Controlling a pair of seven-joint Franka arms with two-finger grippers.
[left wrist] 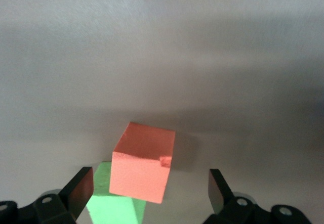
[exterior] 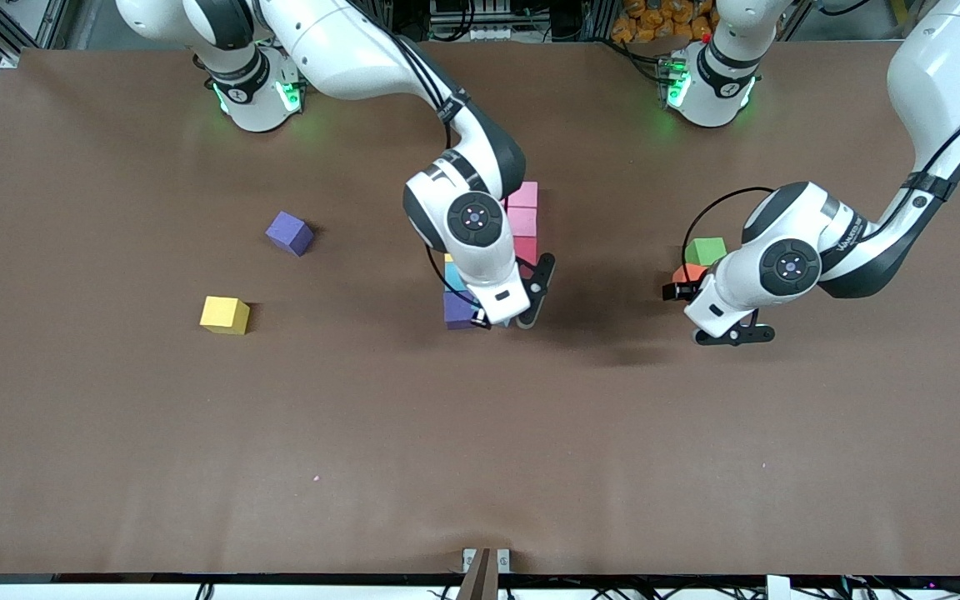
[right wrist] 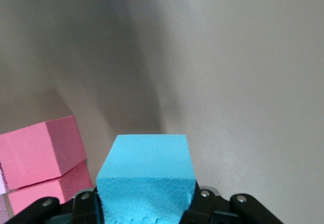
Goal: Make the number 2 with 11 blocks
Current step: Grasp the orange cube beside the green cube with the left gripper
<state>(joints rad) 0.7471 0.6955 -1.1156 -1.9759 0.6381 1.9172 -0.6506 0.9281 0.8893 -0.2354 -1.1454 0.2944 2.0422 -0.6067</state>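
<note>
We have part of the number 2 (exterior: pixel 507 250) laid; our right gripper (right wrist: pixel 147 210) clamps a blue block (right wrist: pixel 145 181) over it, our left gripper (left wrist: pixel 151 189) hangs spread over an orange block (left wrist: pixel 142 162), and purple block (exterior: pixel 289 232) and yellow block (exterior: pixel 225 315) lie loose

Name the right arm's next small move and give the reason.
Probably lower and set the blue cube into the unfinished figure. The right gripper is shut on it over the cluster beside the pink cubes. The left gripper waits open by the orange cube.
</note>
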